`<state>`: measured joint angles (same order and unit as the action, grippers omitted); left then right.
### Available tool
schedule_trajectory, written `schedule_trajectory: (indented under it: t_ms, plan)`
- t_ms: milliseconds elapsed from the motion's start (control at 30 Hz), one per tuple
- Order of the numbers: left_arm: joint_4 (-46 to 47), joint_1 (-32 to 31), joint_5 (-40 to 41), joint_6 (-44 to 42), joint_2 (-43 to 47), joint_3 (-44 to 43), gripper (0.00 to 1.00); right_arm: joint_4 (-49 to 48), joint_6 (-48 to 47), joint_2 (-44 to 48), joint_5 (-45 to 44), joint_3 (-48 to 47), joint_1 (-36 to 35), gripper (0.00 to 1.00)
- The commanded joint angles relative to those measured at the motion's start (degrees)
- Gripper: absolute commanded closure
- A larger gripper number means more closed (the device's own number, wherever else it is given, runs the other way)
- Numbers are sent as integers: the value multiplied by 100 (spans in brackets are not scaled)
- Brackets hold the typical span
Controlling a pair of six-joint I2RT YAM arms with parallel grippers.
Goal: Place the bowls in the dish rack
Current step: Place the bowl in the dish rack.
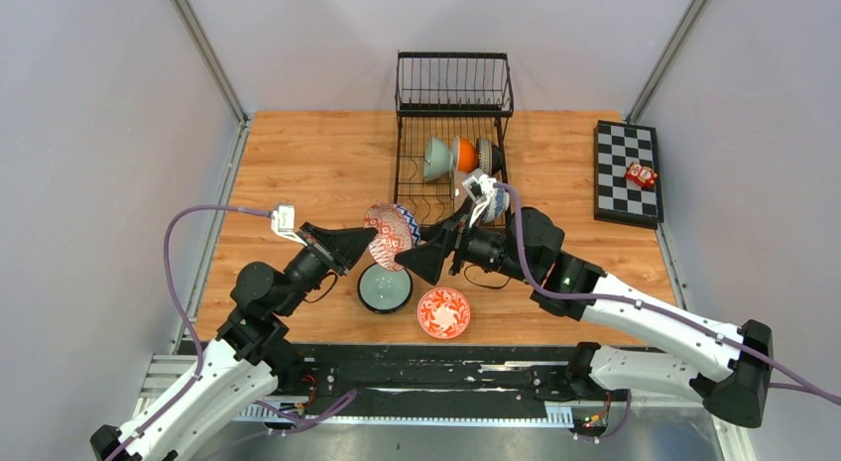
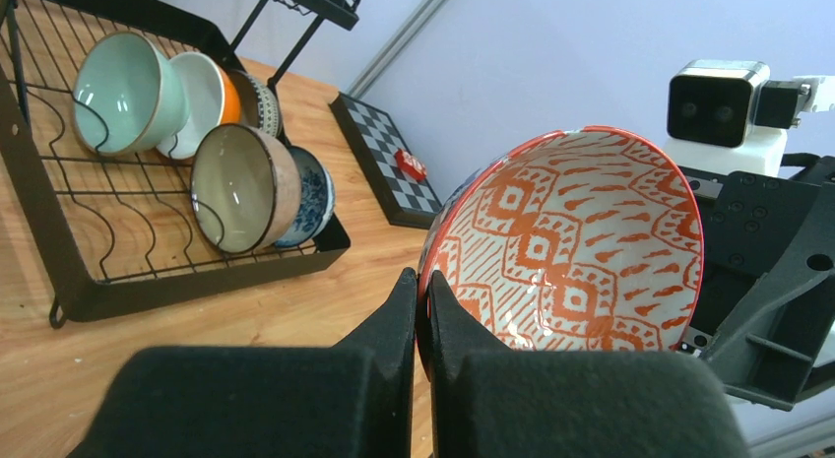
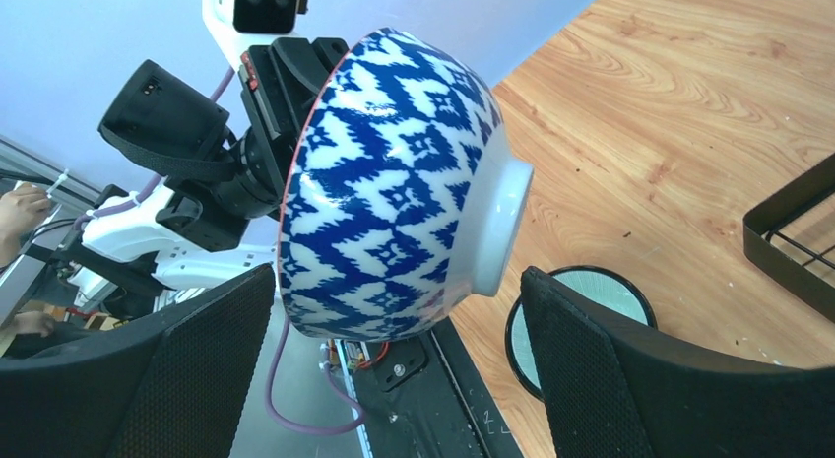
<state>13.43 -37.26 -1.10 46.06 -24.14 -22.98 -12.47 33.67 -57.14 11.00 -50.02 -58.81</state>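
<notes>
Looks over halfway done: five bowls on edge in the dish rack. In mid-air before the rack, a patterned bowl, pinched at its rim by the clenched left gripper; right gripper spread wide around it, not gripping. Left to load besides: dark-rimmed bowl and orange-red floral bowl on the wooden worktop. Pale walls around; checkered board far right.

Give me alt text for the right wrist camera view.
A blue-and-white bowl, tipped on its side, sits between the right gripper's wide-open fingers, its rim pinched by the left gripper behind. Below are a wooden table, a second bowl and a corner of the black dish rack.
</notes>
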Motion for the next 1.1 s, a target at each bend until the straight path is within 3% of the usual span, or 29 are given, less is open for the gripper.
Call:
schedule_trajectory:
  t_ms: [0,500,1067]
  plan:
    - [611,36,-30,161,59,35,100,-287,30,-18,-28,-266,-168,5]
    - [726,43,13,199,67,83,100,-257,-113,13,-133,-367,-403,14]
    - [871,42,-238,223,-18,74,100,-247,-176,-54,-371,-466,-488,15]
